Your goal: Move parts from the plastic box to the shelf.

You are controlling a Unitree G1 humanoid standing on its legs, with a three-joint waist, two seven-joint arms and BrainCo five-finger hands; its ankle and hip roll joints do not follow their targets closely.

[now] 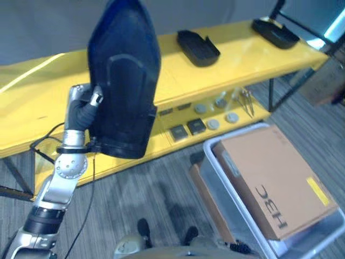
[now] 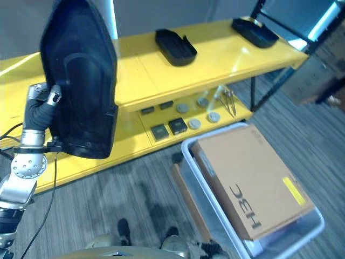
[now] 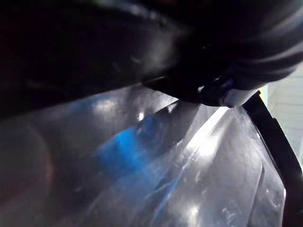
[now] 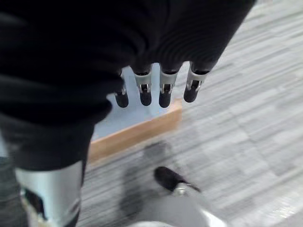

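A large black moulded part (image 1: 125, 81) hangs upright in front of the yellow shelf (image 1: 215, 75), and my left hand (image 1: 82, 110) is shut on its left edge. Up close, the left wrist view gives the part's glossy surface (image 3: 156, 179). Two more black parts (image 1: 198, 47) (image 1: 275, 32) lie on the top shelf board. The clear plastic box (image 1: 232, 199) stands on the floor at lower right with a brown cardboard box (image 1: 275, 178) in it. My right hand (image 4: 165, 87) hangs over the floor with straight fingers and holds nothing.
The lower shelf board carries small square parts (image 1: 197, 127), round discs (image 1: 214, 124) and thin metal tools (image 1: 247, 101). A flat brown board (image 1: 207, 197) leans along the plastic box's left side. Grey carpet lies in front of the shelf.
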